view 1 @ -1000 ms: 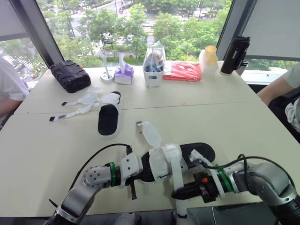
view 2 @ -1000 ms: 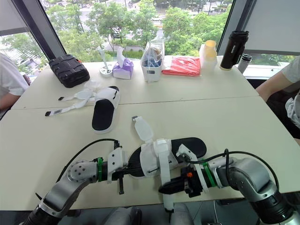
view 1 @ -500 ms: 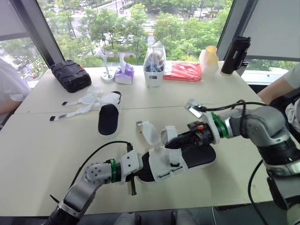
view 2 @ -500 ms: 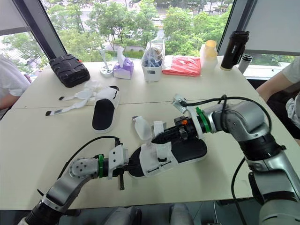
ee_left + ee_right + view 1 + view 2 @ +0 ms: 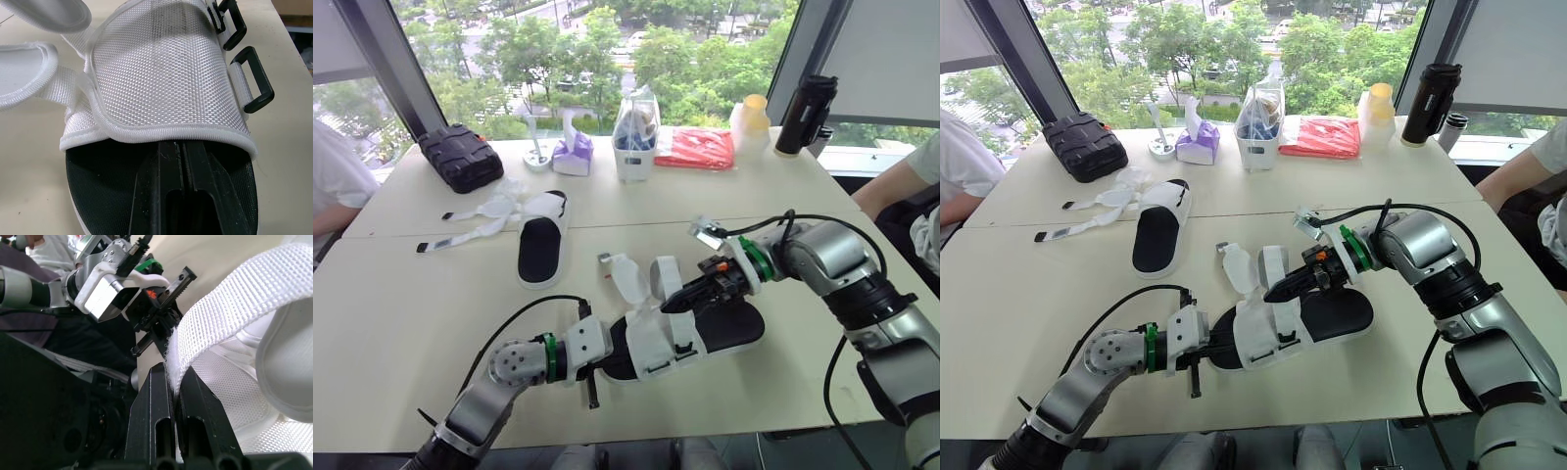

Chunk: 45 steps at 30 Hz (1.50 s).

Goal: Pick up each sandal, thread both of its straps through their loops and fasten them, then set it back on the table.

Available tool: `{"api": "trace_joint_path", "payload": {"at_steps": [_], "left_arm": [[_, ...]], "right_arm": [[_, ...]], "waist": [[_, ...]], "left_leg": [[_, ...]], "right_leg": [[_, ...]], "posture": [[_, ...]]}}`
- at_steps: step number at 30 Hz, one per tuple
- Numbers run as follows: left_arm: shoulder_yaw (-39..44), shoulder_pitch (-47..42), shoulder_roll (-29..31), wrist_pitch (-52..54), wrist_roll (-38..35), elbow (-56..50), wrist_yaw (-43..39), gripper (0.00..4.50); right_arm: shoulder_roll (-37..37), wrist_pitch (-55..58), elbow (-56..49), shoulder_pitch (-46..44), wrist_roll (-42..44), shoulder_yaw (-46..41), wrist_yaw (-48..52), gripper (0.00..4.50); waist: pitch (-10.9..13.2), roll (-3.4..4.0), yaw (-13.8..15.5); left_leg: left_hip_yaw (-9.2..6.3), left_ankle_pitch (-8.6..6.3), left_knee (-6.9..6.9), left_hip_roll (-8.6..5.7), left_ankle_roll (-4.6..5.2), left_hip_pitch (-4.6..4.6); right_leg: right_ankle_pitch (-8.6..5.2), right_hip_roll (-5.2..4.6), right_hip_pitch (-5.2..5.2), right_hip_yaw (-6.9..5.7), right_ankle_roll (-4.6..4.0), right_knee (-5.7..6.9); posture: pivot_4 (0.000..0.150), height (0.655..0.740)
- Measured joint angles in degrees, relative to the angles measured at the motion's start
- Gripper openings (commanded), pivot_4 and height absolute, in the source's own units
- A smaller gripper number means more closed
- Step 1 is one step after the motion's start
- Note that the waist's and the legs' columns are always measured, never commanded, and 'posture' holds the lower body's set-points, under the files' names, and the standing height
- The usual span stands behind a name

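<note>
Arching up, the sandal's (image 5: 729, 329) white strap (image 5: 663, 277) is pinched by the right hand (image 5: 675, 305); left hand (image 5: 181, 151) closed, resting on the insole (image 5: 100, 188).

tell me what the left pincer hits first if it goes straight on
Likely the white upper of the sandal: the left pincer lies on the footbed, aimed under that band, though clearance there is unclear.

The near sandal (image 5: 651, 343) has a black footbed and a white upper in a coarse basket weave. Its loops (image 5: 252, 81) are black, and its strap (image 5: 230, 303) is white ribbed webbing. The far sandal (image 5: 540, 245), at ten o'clock from it, is also black and white. The table (image 5: 401, 294) is plain cream. Along the table's twelve o'clock edge are a black case (image 5: 460, 157), a purple tissue box (image 5: 573, 155), a red packet (image 5: 695, 149) and a black flask (image 5: 803, 116).
</note>
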Motion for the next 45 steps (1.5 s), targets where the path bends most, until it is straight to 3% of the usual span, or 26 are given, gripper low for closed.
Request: {"api": "trace_joint_path", "payload": {"at_steps": [29, 45], "left_arm": [[-0.06, -0.03, -1.09, -0.16, 0.92, 0.33, 0.56, 0.0], [-0.29, -0.18, -1.61, -0.1, 1.03, 0.35, 0.96, 0.0]], "right_arm": [[1.93, 3.56, 1.16, -2.17, -3.01, 0.38, 2.4, 0.04], [2.42, -7.05, 2.36, 0.21, -10.57, 3.15, 2.0, 0.04]], "waist": [[0.0, 0.0, 0.03], [0.0, 0.0, 0.01]], "left_leg": [[-0.01, 0.0, 0.0, -0.05, 0.0, -0.02], [-0.01, 0.0, -0.01, -0.06, 0.0, -0.03]], "right_leg": [[0.0, -0.05, -0.02, 0.0, 0.0, 0.0], [0.0, -0.06, -0.03, 0.0, 0.0, 0.0]], "posture": [[0.15, 0.74], [0.15, 0.74]]}}
